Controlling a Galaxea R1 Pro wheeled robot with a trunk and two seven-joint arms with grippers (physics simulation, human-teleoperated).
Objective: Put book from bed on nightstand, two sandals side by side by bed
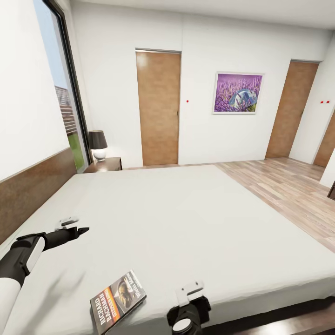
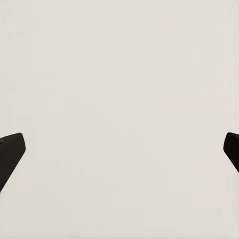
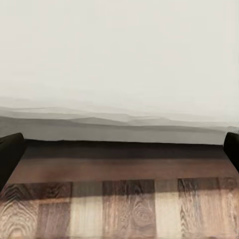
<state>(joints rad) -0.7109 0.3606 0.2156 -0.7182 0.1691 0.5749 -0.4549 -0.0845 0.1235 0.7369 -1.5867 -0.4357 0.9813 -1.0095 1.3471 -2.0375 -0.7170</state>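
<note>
- The right tool [image 1: 188, 321] is cut off at the head view's edge, fingers spread.
- The left tool [image 1: 77, 231] hovers over the bed [image 1: 186, 223], fingers apart.
- The book [image 1: 117, 301] lies on the bed's near edge, reading "RICHARD BACHMAN".

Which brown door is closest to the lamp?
The left door, just beside the black-shaded lamp on the nightstand. The other door stands far right, past the purple picture.

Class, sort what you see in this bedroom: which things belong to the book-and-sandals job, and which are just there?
Job: book; bed; nightstand.

Just there: lamp; lavender picture; doors; window.
</note>
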